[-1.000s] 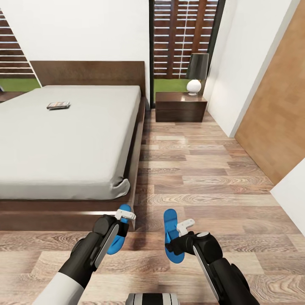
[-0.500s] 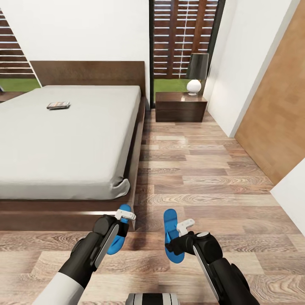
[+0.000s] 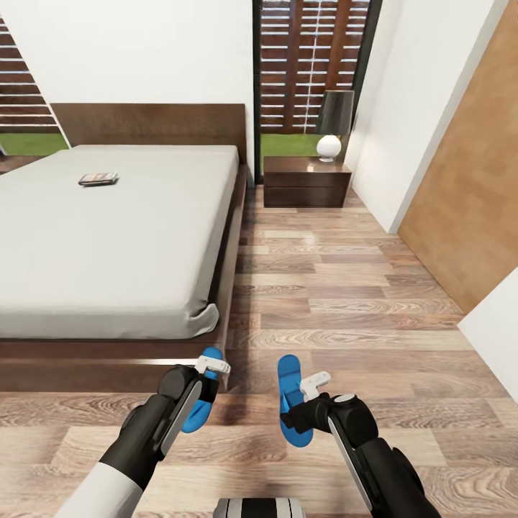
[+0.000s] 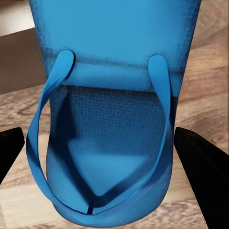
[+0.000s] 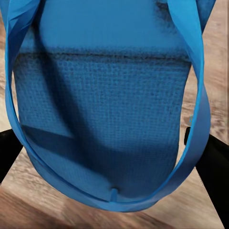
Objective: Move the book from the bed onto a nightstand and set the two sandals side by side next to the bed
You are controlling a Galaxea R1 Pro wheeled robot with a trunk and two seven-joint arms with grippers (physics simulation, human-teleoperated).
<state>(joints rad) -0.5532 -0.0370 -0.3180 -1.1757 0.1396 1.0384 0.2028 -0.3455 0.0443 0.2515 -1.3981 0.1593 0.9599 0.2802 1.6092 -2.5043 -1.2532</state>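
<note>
Head view: book (image 3: 98, 178) on bed (image 3: 108, 237), well ahead of us, unmoved | left gripper (image 3: 213, 367) over left sandal (image 3: 203, 392), right gripper (image 3: 314, 383) over right sandal (image 3: 291, 399), both grasped | sandals apart by bed corner

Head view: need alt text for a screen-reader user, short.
Two robot arms hold two blue sandals above the wood floor at the bed's foot corner: the left claw over the left sandal, the right claw over the right sandal. A book lies on the mattress; a nightstand with a lamp stands beyond.
</note>
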